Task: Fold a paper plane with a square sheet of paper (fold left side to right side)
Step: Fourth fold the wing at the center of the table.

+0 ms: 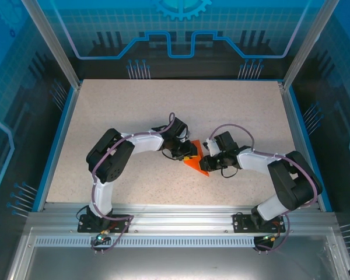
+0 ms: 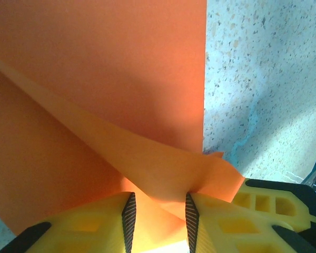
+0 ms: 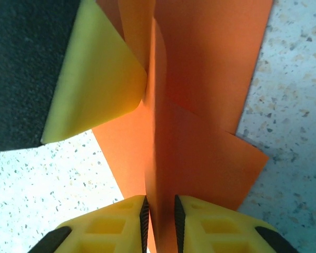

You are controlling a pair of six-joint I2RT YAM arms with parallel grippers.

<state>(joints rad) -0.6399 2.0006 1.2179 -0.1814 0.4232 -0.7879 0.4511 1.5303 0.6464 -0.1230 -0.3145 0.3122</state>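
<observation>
Bent inward, meeting over middle of table [image 1: 163, 111], lifted fold of orange paper [image 2: 95, 79] in part-open left gripper [image 2: 158, 211], upright crease in still closing right gripper [image 3: 159, 216]

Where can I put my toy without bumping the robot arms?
Free: the speckled tabletop beyond the arms, up to the back edge. Crowded: the middle, where the left gripper and right gripper meet at the folded orange paper sheet.
</observation>
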